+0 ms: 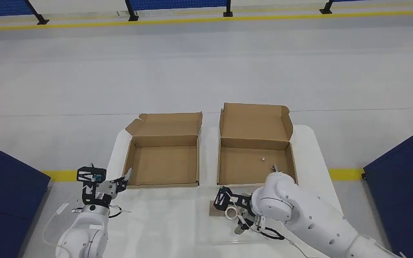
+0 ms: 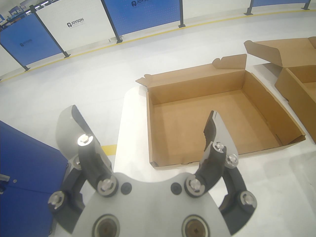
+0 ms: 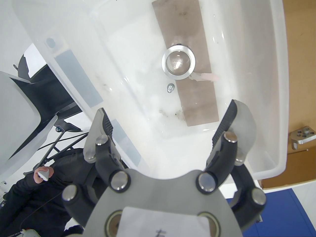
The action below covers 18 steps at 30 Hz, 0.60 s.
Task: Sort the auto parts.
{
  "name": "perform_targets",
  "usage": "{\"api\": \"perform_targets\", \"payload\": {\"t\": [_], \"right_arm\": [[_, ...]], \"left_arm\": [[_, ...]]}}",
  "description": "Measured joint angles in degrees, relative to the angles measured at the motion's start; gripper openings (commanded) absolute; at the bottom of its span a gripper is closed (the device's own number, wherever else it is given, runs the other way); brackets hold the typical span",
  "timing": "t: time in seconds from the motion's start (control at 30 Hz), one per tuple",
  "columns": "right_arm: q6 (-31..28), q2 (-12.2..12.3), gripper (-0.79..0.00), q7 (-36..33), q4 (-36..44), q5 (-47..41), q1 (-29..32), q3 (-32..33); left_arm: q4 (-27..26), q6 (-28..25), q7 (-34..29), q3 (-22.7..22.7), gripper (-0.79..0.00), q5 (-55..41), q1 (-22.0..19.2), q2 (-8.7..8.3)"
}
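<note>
A metal ring (image 3: 178,62) and a small bolt (image 3: 170,88) lie in a clear plastic bin (image 3: 259,50), the ring on a brown pad (image 3: 182,20). My right gripper (image 3: 167,119) hangs open just above them, holding nothing; from the top it (image 1: 224,205) is near the table's front, below the right cardboard box (image 1: 255,169). A small part (image 1: 262,157) sits in that box. My left gripper (image 2: 143,117) is open and empty, off the near left corner of the empty left box (image 2: 217,114); from the top it (image 1: 121,182) is at the table's left edge.
A grey metal bracket (image 3: 302,135) lies on cardboard beside the bin. Both boxes (image 1: 164,161) stand side by side with lids folded back. Blue and white partition panels (image 2: 138,3) line the floor far behind the table.
</note>
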<state>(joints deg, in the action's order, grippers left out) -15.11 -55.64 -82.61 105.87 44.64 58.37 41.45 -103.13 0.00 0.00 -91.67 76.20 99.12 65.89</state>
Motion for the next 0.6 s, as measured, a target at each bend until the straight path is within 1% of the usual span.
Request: {"api": "perform_targets", "payload": {"t": [0.17, 0.27, 0.6], "right_arm": [[0.5, -0.5, 0.0, 3.0, -2.9, 2.4, 0.3, -1.6], [0.1, -0.9, 0.0, 3.2, -4.0, 2.4, -0.1, -2.6], [0.3, -0.9, 0.0, 3.8, -4.5, 3.0, 0.3, -2.9]], "left_arm": [[0.0, 0.0, 0.0, 0.0, 0.0, 0.0, 0.0, 0.0], [0.0, 0.0, 0.0, 0.0, 0.0, 0.0, 0.0, 0.0], [0.0, 0.0, 0.0, 0.0, 0.0, 0.0, 0.0, 0.0]]}}
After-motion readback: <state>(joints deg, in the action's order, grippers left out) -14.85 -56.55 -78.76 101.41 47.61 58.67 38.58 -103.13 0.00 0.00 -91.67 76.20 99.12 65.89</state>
